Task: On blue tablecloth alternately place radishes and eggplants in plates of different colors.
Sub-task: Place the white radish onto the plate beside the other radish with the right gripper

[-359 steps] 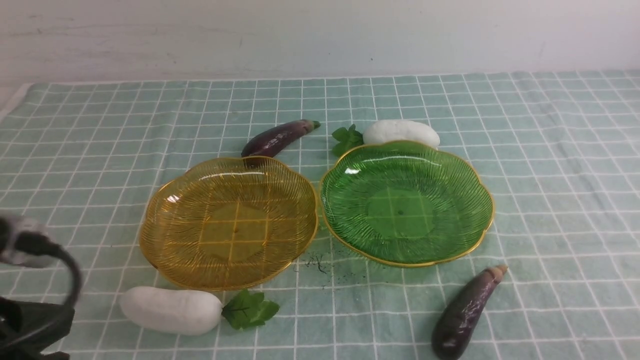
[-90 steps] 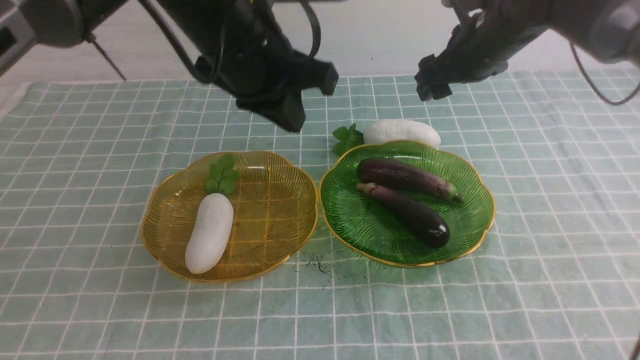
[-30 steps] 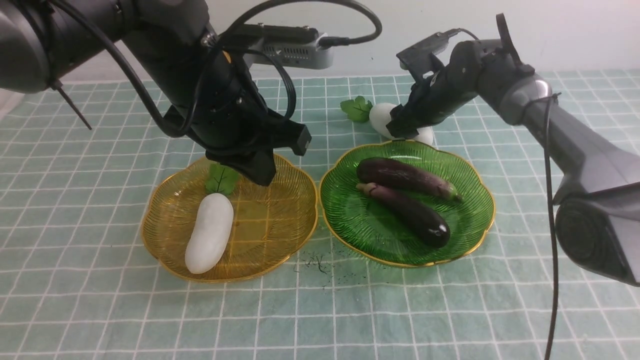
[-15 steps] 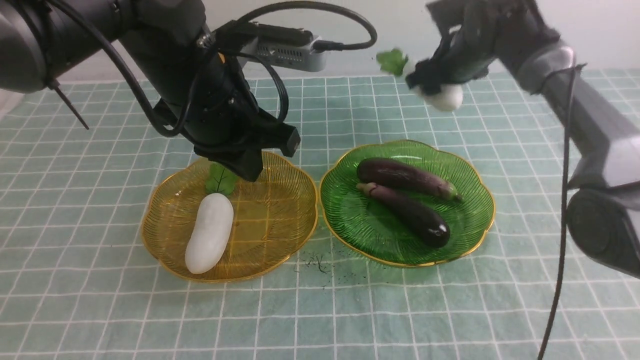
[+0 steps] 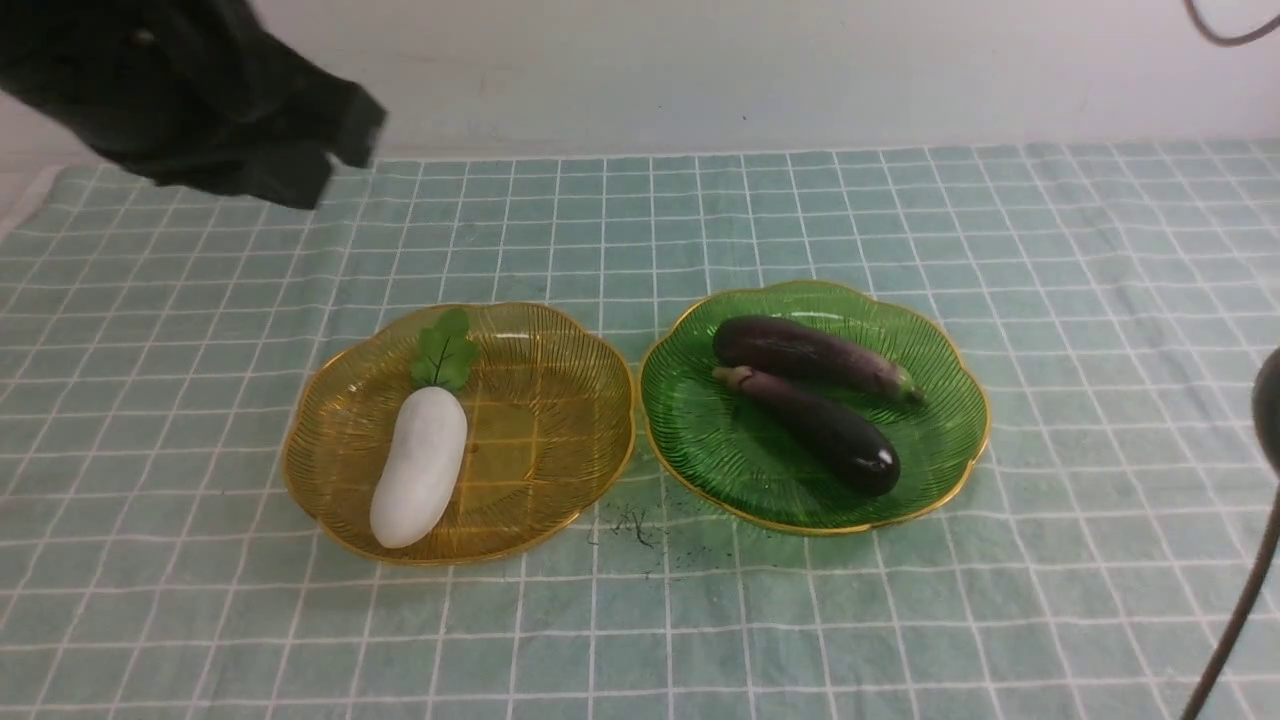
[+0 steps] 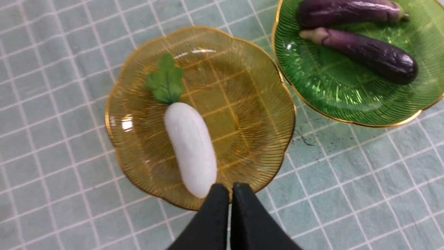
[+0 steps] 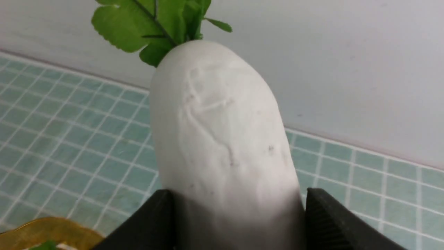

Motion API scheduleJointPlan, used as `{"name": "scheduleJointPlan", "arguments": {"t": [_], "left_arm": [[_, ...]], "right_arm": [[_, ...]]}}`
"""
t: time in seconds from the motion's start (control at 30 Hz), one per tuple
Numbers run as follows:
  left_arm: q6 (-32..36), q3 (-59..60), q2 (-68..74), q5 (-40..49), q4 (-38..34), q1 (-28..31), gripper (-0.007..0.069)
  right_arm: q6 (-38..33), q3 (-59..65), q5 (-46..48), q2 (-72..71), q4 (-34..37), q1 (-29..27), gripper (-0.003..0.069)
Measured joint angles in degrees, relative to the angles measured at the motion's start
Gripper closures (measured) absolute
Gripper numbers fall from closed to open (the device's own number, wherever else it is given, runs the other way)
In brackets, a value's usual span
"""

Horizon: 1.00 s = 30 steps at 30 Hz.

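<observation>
Right gripper [image 7: 237, 211] grasps the radish [image 7: 215, 118] by its blunt end, leaves outward; I hold it high, well off the yellow plate [image 5: 545, 420]; left gripper [image 6: 230, 190], pinched closed and empty, hangs nearer.

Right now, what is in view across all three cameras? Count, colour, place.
tablecloth: one, pale teal with white grid, under both plates
amber plate: one, amber-yellow, robot's left
green plate: one, green, robot's right
plated radish: one, white, in amber plate
held radish: one, white, in the air
eggplants: two, dark purple, in green plate
left gripper: one, black, fingers shut, empty
right gripper: one, black, fingers clamping held radish
</observation>
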Motion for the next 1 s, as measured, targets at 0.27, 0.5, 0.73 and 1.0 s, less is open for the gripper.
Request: {"name": "scheduleJointPlan", "arguments": {"t": [0.27, 0.5, 0.73, 1.0], "left_arm": [[-0.50, 10.77, -18.19, 0.23, 1.33, 3.20, 0.0632], [-3.97, 23.77, -32.02, 0.55, 1.73, 3.20, 0.0632], [-4.60, 33.44, -40.25, -2.25, 1.62, 3.20, 0.0632], [-4.84, 35.30, -42.84, -2.21, 1.39, 3.20, 0.0632]], "right_arm": [[4.79, 12.71, 0.05, 0.00, 10.10, 8.58, 0.0219], [10.81, 26.08, -0.27, 0.17, 10.56, 13.97, 0.0219], [17.08, 30.28, -0.67, 3.82, 8.26, 15.50, 0.0219], [23.37, 30.41, -1.30, 7.41, 8.03, 15.56, 0.0155]]}}
